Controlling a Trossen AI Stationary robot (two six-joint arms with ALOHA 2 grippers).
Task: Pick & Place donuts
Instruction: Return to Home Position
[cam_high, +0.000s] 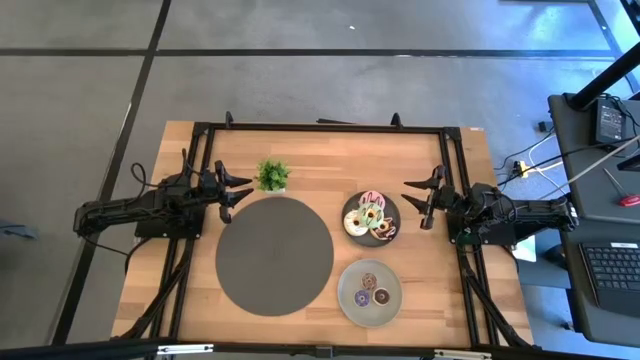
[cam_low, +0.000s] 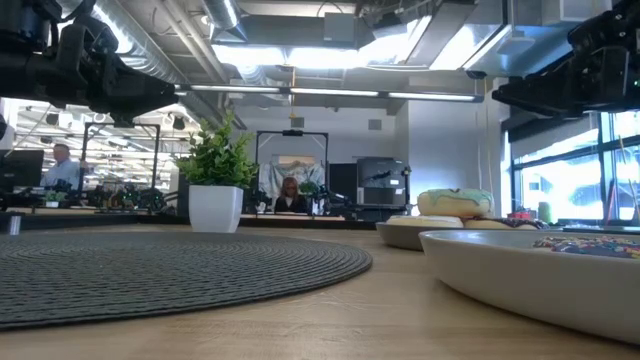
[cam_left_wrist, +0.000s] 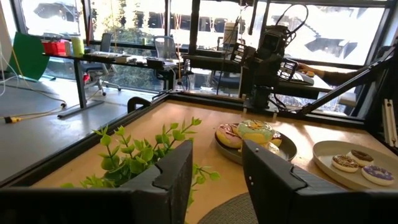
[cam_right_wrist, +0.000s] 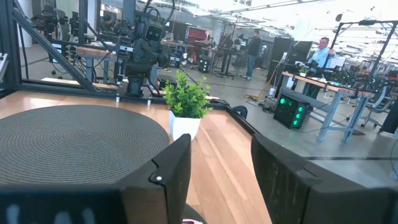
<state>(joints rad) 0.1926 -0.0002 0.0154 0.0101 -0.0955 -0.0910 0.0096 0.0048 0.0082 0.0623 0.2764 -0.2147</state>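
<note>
- The large ring-shaped iced donuts (cam_high: 371, 216), among them a pink-striped, a pale yellow and a light blue-green one, lie crowded together on a round dark plate (cam_high: 392, 203) on the right half of the light wooden worktop (cam_high: 300, 150).
- Three small ring donuts (cam_high: 369, 293), tan, purple and dark brown, sit a little apart from one another on a round grey plate (cam_high: 386, 313) just beside the dark plate, on the same half.
- No donut lies loose on the worktop, so the sorting looks done.
- By their look they are light and slightly yielding, with smooth icing that might slip.
- A pinch across one side of the ring, one finger in the hole and one on the outer edge, should hold better than pressing on the iced top.
- The small ones leave little room in the hole, so closing across the whole outside seems safer for them.
- The right gripper (cam_high: 415, 203) hangs beside the dark plate, apart from it, its fingers (cam_right_wrist: 166, 177) spread and holding nothing.
- The left gripper (cam_high: 243, 190) hangs on the opposite side, near the small green plant in a white pot (cam_high: 271, 176) and at the edge of a large round dark woven mat (cam_high: 273, 255).
- Its fingers (cam_left_wrist: 176, 177) are likewise parted and empty.
</note>
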